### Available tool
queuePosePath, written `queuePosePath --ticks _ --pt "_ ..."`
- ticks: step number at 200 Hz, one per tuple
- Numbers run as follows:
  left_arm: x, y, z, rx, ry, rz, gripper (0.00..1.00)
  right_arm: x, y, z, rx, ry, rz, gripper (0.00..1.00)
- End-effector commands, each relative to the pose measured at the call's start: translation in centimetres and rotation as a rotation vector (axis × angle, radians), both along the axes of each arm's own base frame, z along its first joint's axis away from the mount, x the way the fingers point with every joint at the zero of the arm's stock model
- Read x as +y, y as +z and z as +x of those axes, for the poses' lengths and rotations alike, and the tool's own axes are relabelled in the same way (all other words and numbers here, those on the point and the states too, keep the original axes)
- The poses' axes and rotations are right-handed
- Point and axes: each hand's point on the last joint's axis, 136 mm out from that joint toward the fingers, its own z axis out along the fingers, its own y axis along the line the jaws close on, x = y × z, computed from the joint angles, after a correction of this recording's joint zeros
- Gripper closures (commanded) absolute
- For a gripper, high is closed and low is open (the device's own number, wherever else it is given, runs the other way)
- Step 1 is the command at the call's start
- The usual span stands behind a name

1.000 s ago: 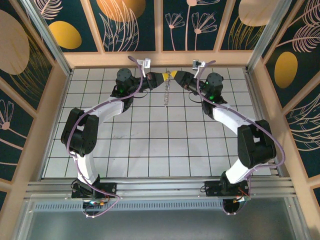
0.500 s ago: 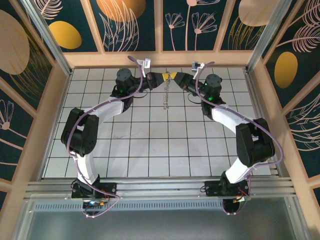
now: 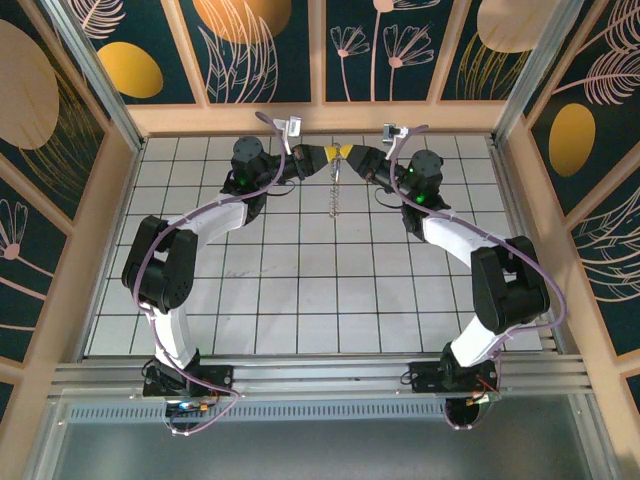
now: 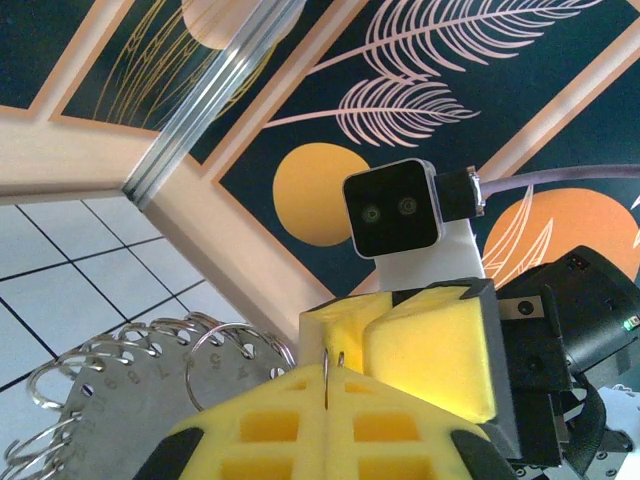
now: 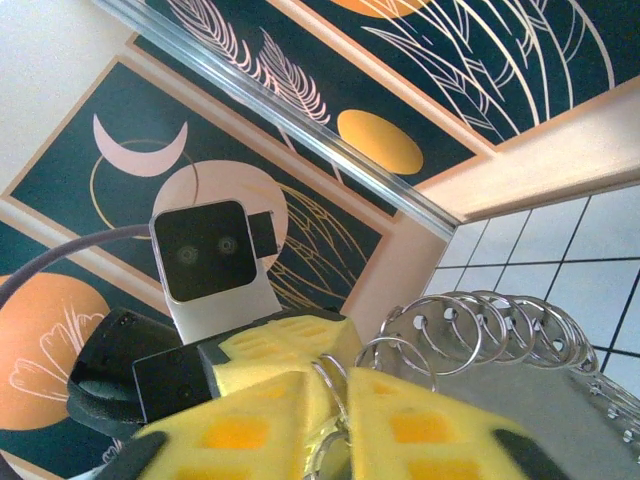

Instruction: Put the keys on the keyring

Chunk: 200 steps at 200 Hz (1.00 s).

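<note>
Keyring (image 3: pixel 335 190) hanging just below meeting hands. Left hand (image 3: pixel 326 153) clamping its wire; right hand (image 3: pixel 350 154) standing narrow around one loop, grip unclear.

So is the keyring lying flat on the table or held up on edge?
Up on edge: seen from above, the keyring is a thin line, its top between the left pincer and right pincer.

Since a second ago the right gripper (image 3: pixel 352 156) has barely moved. The yellow fingertips still meet. Right wrist stayed in place. The keyring (image 3: pixel 336 190), dangling below the join, hangs a touch straighter.
</note>
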Motion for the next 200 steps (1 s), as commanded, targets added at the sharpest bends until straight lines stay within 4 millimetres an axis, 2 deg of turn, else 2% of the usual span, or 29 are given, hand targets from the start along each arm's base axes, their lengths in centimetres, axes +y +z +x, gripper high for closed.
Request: queuePosePath --ticks 1,28,68,87,118,145,200 --pt "-0.1 3.2 -0.7 -0.099 -0.011 -0.044 1.00 1.4 0.6 -1.0 -0.034 0.058 0.011 0.76" --pt "-0.2 3.1 -0.7 -0.096 -0.016 -0.044 1.00 1.5 0.6 -0.6 -0.031 0.054 0.014 0.76" --pt "-0.2 3.1 -1.0 -0.098 -0.023 -0.044 1.00 1.5 0.6 -0.2 -0.030 0.055 0.016 0.82" --pt "-0.3 3.1 -1.1 -0.101 -0.029 -0.043 1.00 1.2 0.8 -0.4 -0.040 0.053 0.022 0.75" --pt "-0.2 3.0 -1.3 -0.109 -0.034 -0.042 1.00 -0.9 1.6 -0.8 -0.061 0.009 0.043 0.66" --pt "-0.2 2.9 -1.6 -0.121 -0.043 -0.044 1.00 -2.4 2.2 -1.1 -0.077 -0.035 0.035 0.65" --pt "-0.2 2.7 -1.8 -0.160 -0.033 -0.017 1.00 -2.4 2.4 -1.5 -0.112 -0.035 0.018 0.64"
